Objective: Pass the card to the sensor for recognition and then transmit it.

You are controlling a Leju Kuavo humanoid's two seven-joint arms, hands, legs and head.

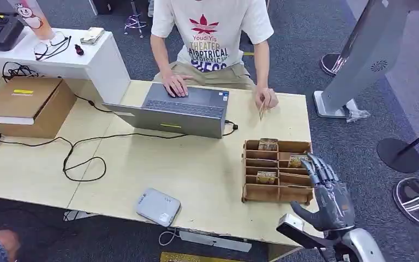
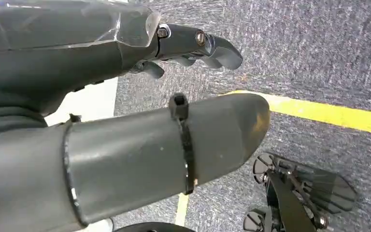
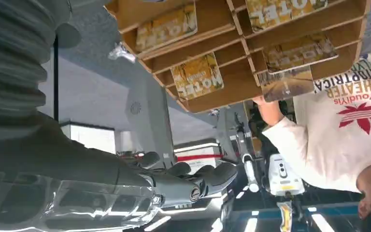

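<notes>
**Right hand beside the card rack, cards in their slots**

The right hand (image 1: 327, 194) hovers at the right end of the wooden card rack (image 1: 277, 192), just off the table's (image 1: 196, 169) edge, with its fingers (image 1: 319, 166) stretched forward and apart — nothing is held in it. The fingertips reach alongside the rack's right wall; whether they touch it cannot be told. In the right wrist view the same hand (image 3: 174, 186) shows its fingers extended and free, with the rack (image 3: 232, 92) above it.

The cards sit in the rack's compartments: one card (image 1: 268, 144) in the far slot, one (image 1: 296, 161) on the right side nearest the fingers, and one (image 1: 265, 177) nearer the front. The person (image 1: 213, 33) seated across the table holds another card (image 1: 262, 111) in one hand, the other hand resting on the laptop (image 1: 172, 112).

A flat grey sensor pad (image 1: 158, 206) lies near the front edge of the table, well apart from the rack.

The left hand (image 2: 125, 121) hangs over grey carpet with a yellow line (image 2: 328, 113) — its fingers are loosely extended, holding nothing.
</notes>
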